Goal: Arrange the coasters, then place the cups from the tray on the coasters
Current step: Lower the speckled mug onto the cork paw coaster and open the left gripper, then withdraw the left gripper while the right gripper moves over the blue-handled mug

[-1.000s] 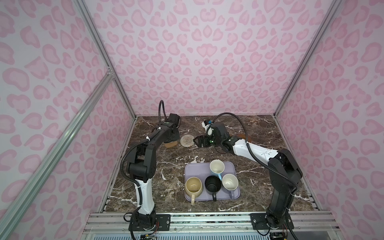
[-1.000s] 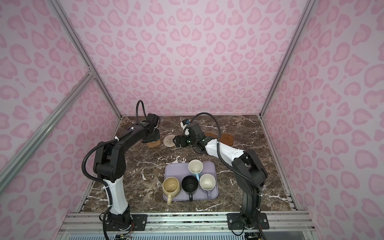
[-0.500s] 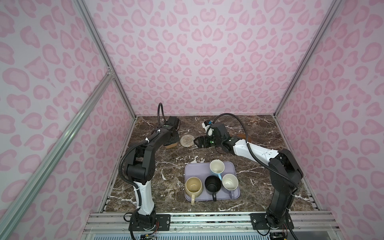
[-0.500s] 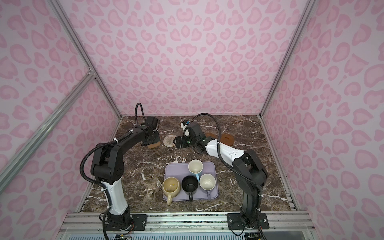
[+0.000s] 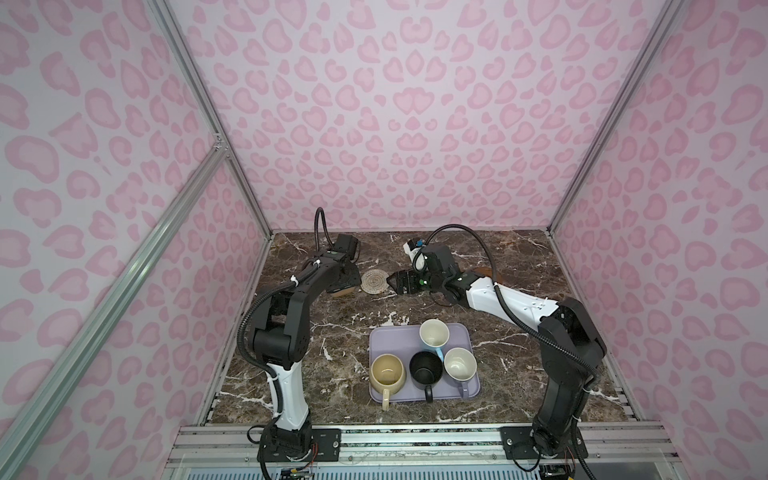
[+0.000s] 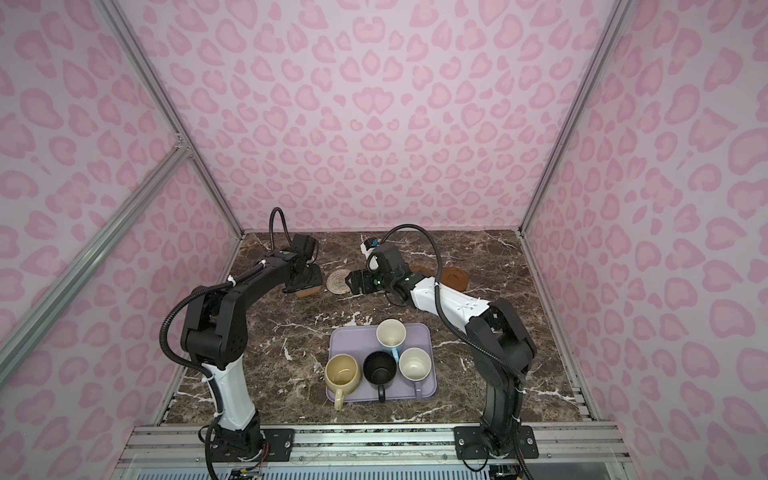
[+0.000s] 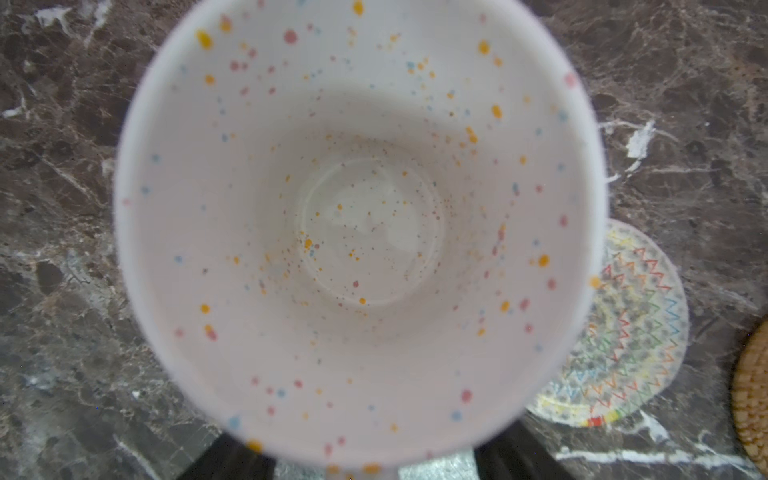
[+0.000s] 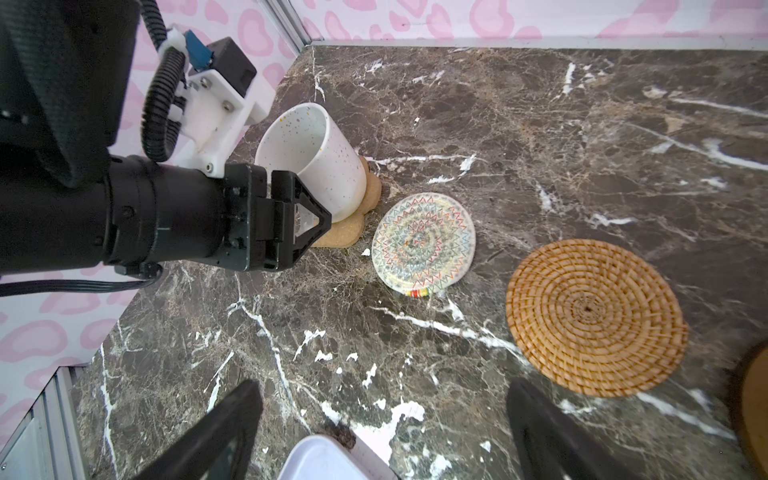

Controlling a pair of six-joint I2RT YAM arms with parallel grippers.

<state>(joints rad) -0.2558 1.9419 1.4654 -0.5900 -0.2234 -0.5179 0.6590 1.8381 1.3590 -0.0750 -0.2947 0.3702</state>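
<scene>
My left gripper (image 8: 308, 203) has its fingers spread apart against the lower wall of the white speckled mug (image 8: 316, 158), pinching nothing I can see. The mug stands upright, long axis vertical, mouth up, on the tan flower-shaped coaster (image 8: 345, 232) at the back left of the marble table (image 8: 540, 124). Its handle is hidden behind my fingers. My right gripper (image 8: 384, 388) hangs wide open and empty near the rattan coaster (image 8: 594, 316).

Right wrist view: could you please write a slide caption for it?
Open left gripper at the white speckled mug on the flower-shaped coaster.
</scene>
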